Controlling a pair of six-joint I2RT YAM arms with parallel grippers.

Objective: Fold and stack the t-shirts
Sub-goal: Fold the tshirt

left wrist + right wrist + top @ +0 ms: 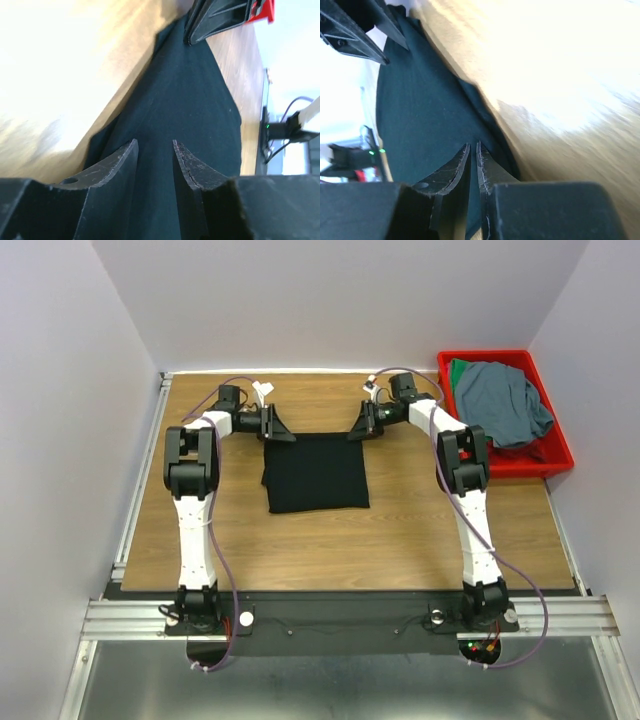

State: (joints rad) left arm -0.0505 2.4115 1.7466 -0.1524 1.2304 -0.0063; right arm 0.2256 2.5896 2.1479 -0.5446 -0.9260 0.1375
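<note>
The black t-shirt [315,472] lies folded into a flat rectangle on the wooden table [400,530]. My left gripper [281,432] is low over its far left corner. In the left wrist view, that gripper [155,142] is open, with flat black cloth [190,100] showing through the gap. My right gripper [359,428] is at the far right corner. In the right wrist view, its fingers [473,145] stand almost together with a thin slit over the cloth's edge [420,110]. Whether they pinch any cloth does not show. A slate grey-blue t-shirt [505,400] lies crumpled on a green one [462,368].
The red plastic bin [560,458] holding those two shirts stands at the back right corner of the table. White walls close in the back and both sides. A metal rail [135,510] runs along the table's left edge.
</note>
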